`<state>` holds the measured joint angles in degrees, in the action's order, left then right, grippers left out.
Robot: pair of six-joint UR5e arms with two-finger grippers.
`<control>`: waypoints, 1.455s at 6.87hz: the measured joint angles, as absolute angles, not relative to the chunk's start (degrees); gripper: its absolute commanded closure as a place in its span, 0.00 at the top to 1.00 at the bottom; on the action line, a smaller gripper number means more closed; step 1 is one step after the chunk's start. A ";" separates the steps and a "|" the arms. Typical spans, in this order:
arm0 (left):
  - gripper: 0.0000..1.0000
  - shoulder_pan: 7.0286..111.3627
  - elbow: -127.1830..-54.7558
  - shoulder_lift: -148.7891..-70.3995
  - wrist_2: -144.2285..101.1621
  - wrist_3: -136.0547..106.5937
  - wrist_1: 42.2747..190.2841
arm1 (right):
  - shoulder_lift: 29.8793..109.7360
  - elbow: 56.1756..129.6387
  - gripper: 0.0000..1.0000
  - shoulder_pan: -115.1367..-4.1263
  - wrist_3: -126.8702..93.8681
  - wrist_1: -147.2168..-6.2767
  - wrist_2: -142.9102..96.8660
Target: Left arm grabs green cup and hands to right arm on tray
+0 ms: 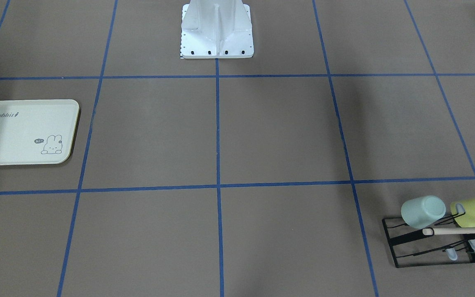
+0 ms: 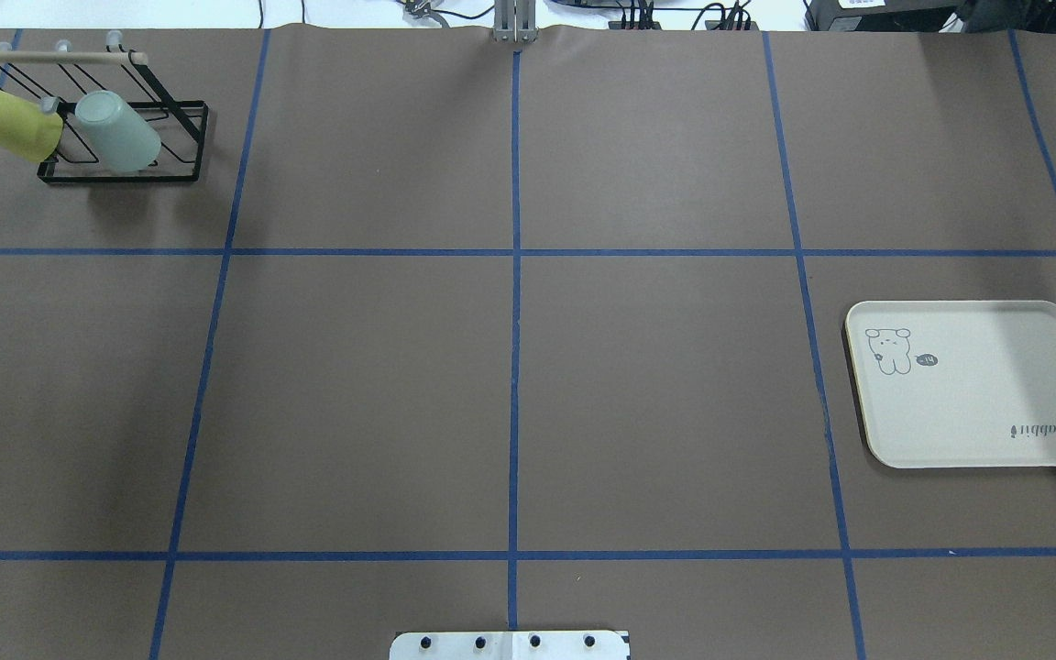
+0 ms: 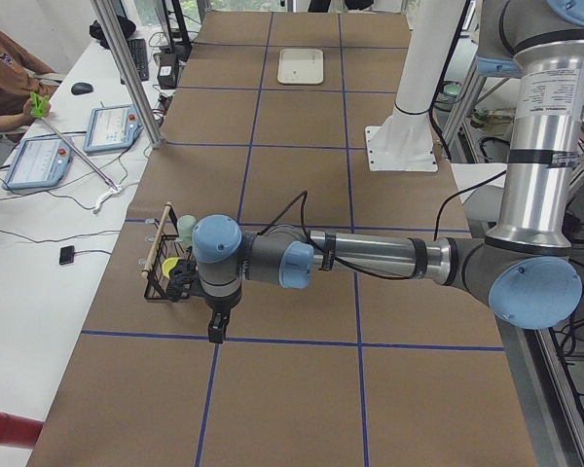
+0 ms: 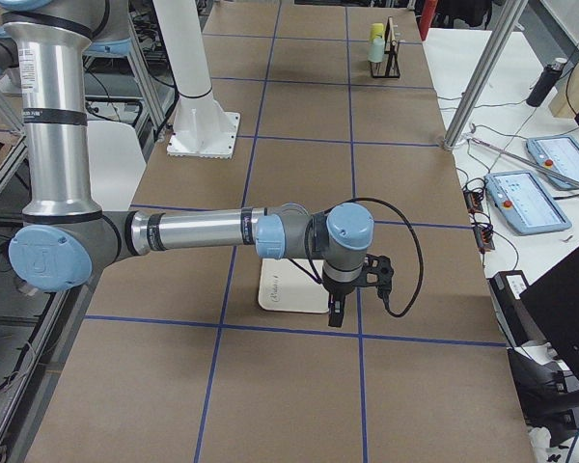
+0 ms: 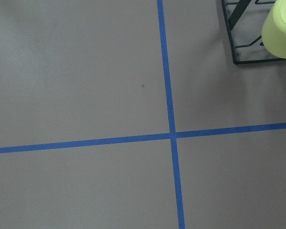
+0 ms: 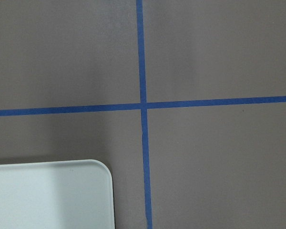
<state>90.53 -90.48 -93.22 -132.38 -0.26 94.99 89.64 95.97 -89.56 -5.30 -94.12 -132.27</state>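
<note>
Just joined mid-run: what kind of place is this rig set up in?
Most likely a robotics lab cell: a brown table gridded with blue tape, the left arm and right arm, and teach pendants on the side desk.

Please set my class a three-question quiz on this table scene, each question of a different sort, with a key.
1. Where does the green cup sit?
2. Which cup is beside it? A. yellow-green cup B. red cup C. blue cup
3. True or false: nothing lies on the tray.

Key
1. Tilted on the rack, bottom up.
2. A
3. True
</note>
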 measured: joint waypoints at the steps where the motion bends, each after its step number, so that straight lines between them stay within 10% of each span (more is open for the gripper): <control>1: 1.00 90.53 -90.47 -93.24 -132.37 -0.26 94.98 | 89.63 95.98 1.00 -89.56 -5.26 -94.11 -132.27; 10: 1.00 84.31 -99.08 -109.08 -132.54 -1.65 82.08 | 89.28 96.34 1.00 -89.49 -5.53 -94.12 -132.49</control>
